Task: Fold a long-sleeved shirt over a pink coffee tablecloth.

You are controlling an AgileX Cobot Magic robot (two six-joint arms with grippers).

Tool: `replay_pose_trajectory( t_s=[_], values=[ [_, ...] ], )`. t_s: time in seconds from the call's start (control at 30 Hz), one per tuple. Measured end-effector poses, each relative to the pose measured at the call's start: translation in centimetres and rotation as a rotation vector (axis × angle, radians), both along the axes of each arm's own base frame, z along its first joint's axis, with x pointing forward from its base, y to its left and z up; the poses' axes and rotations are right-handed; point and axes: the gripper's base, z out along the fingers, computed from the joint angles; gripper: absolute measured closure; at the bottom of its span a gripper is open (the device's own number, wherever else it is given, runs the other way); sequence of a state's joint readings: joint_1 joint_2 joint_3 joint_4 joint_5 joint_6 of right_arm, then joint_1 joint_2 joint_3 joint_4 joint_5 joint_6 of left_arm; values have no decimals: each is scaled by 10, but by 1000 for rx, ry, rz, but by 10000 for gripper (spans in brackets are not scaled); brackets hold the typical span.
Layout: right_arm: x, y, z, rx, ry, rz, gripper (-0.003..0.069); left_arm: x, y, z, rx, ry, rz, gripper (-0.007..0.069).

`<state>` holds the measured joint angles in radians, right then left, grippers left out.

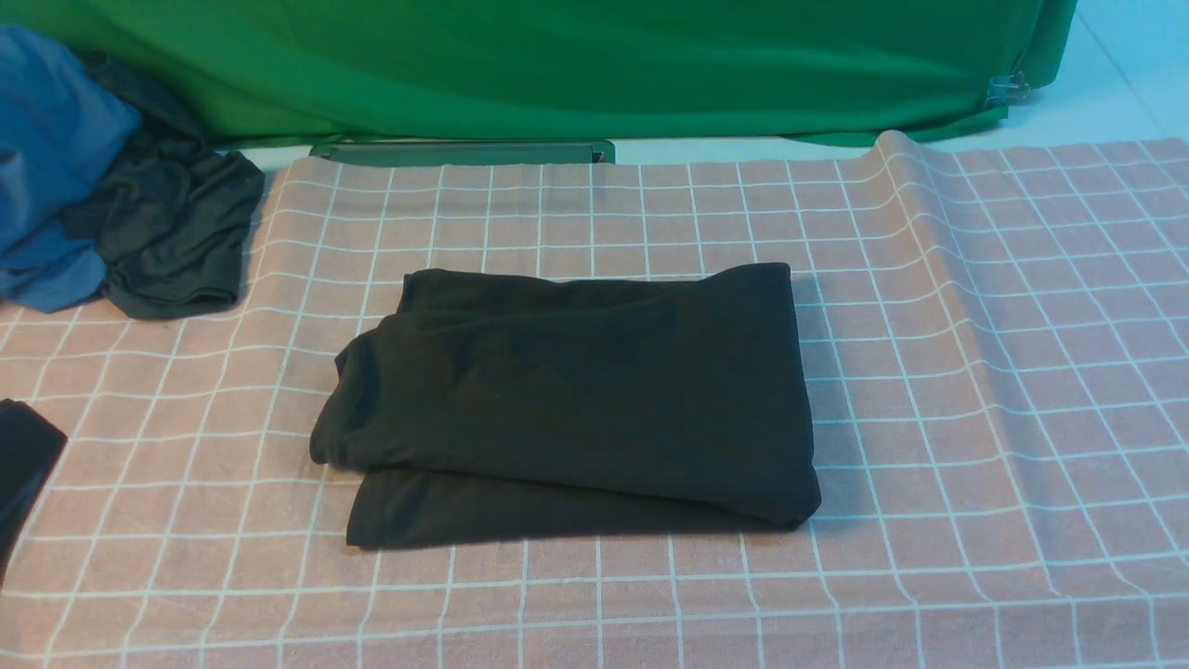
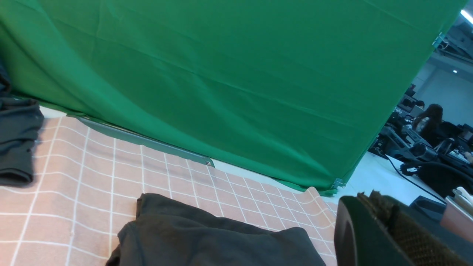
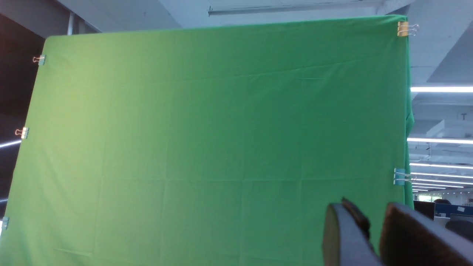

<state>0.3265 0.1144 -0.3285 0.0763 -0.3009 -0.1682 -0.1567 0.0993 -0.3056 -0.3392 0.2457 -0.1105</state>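
Black shirt (image 1: 576, 400) on a dusty-pink tablecloth (image 1: 975, 372) (thin white grid); behind the tablecloth, plain green cloth (image 1: 557, 65); blue (image 1: 46, 167) and dark grey garments (image 1: 176, 232).

The blue garment (image 1: 46, 167) and both pincers run past the picture edges.

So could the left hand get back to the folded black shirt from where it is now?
Probably yes. The left hand is up in the air near the long-sleeved shirt, and nothing lies between them on the pink coffee tablecloth. The other garments are off at the far left.
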Motion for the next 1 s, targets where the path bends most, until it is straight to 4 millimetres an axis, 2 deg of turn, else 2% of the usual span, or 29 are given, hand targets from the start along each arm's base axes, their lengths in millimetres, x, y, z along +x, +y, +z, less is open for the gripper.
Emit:
replay_pose_trajectory(
  t_s=[0.17, 0.53, 0.77, 1.0],
  values=[
    [0, 0, -1, 1, 3, 1, 417, 0, 1, 0, 20, -7, 8, 611],
    [1, 0, -2, 2, 6, 2, 413, 0, 1, 0, 39, -10, 13, 611],
    [1, 0, -2, 3, 6, 3, 413, 0, 2, -1, 112, -23, 32, 611],
    [1, 0, -2, 4, 6, 3, 413, 2, 5, -12, 199, -10, 73, 611]
  ],
)
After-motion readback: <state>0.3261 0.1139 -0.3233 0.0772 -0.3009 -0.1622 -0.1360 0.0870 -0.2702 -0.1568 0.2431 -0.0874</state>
